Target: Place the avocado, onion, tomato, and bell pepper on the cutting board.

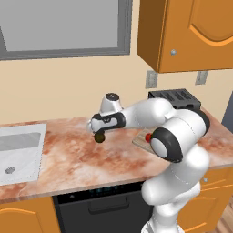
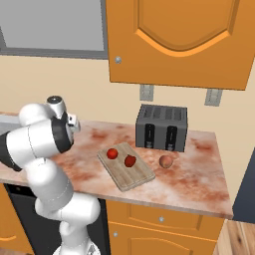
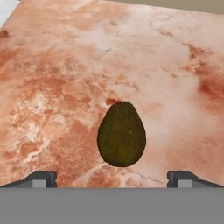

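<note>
Two red items (image 2: 121, 157) lie on the cutting board (image 2: 141, 178); the onion (image 2: 166, 161) rests beside it, and the avocado (image 3: 121, 134) remains on the counter (image 3: 65, 87) beneath the wide-spread gripper (image 3: 112, 178).

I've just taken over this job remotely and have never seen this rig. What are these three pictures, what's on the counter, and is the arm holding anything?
It's a white robot arm on a mobile base in a simulated kitchen. Two pictures come from cameras on the base, behind the arm to its left and right. The third looks along the tool itself.

On the marbled counter lies a wooden cutting board with two red vegetables on it. The onion sits on the counter beside the board, before a black toaster. A sink is at the far left.

The tool is open and holds nothing. It hangs over the avocado, which lies on the counter below its fingertips.
</note>
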